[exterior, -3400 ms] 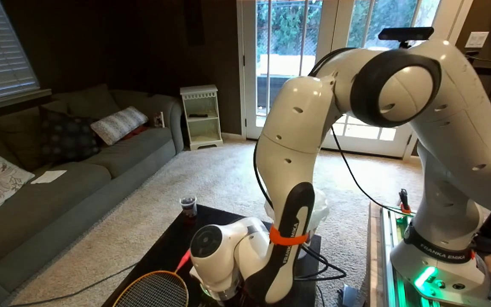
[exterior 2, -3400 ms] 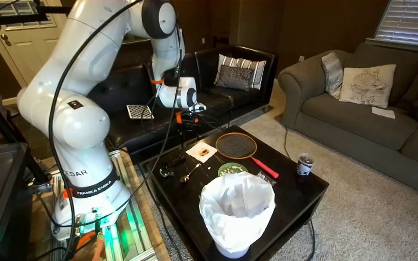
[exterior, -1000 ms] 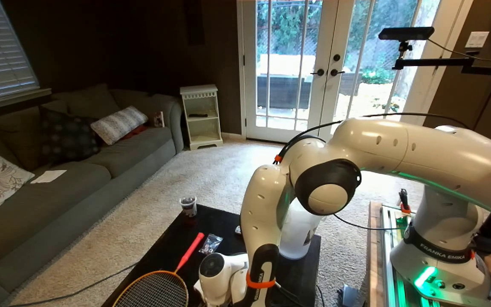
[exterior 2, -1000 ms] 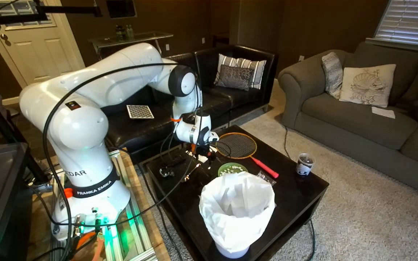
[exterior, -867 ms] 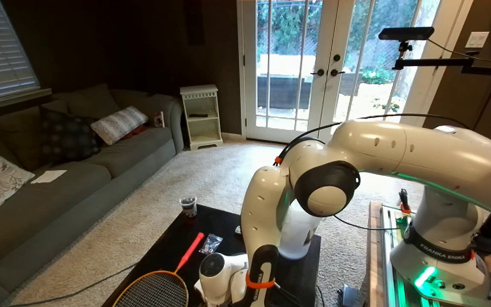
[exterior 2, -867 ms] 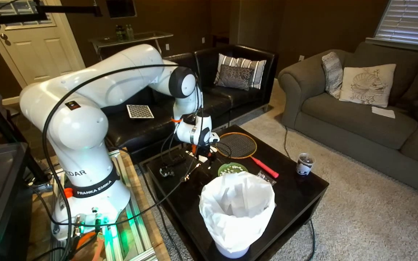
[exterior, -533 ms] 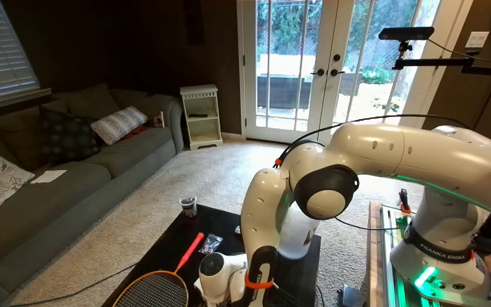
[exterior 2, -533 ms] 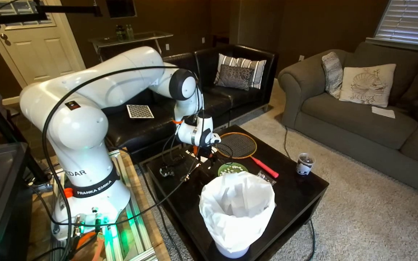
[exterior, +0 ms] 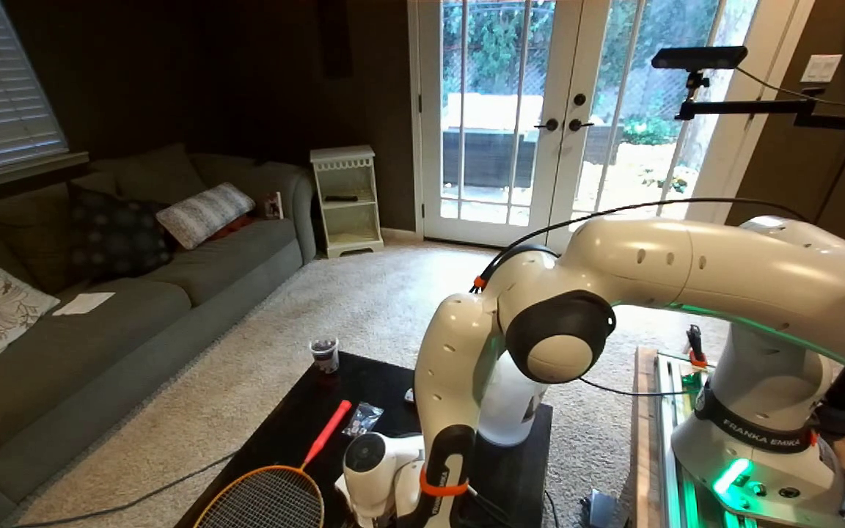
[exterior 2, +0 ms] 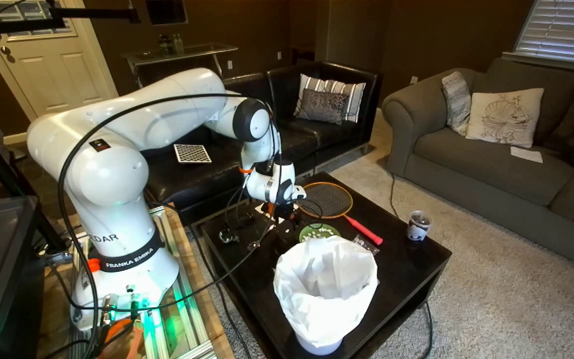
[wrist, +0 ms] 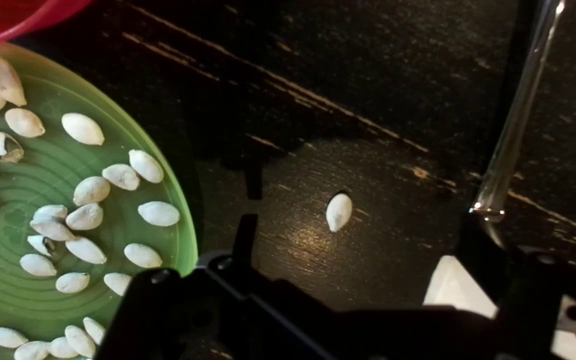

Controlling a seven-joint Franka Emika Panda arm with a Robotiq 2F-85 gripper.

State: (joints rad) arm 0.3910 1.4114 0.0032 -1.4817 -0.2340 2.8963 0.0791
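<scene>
The gripper (wrist: 363, 227) is hanging near the green plate (wrist: 122, 222), its fingers (wrist: 245, 240) standing apart. A pumpkin seed (wrist: 339, 212) is lying just beside the plate, on the scratched black worktop (wrist: 393, 75). A white-lined bin (exterior 2: 324, 299) is standing near the plate; a grey sofa (exterior 2: 486, 157) on beige carpet (exterior 2: 506, 239) is sitting well apart from it.

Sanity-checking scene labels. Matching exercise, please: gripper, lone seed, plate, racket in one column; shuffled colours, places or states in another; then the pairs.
Column one
1. Gripper
2. Lone seed
3. Plate
4. Racket

Column two
A. Pinkish-red handle
B. Green, with several seeds on it
C. Jaws apart
D. Off-white, on the table

Pairs: 1-C, 2-D, 3-B, 4-A
</scene>
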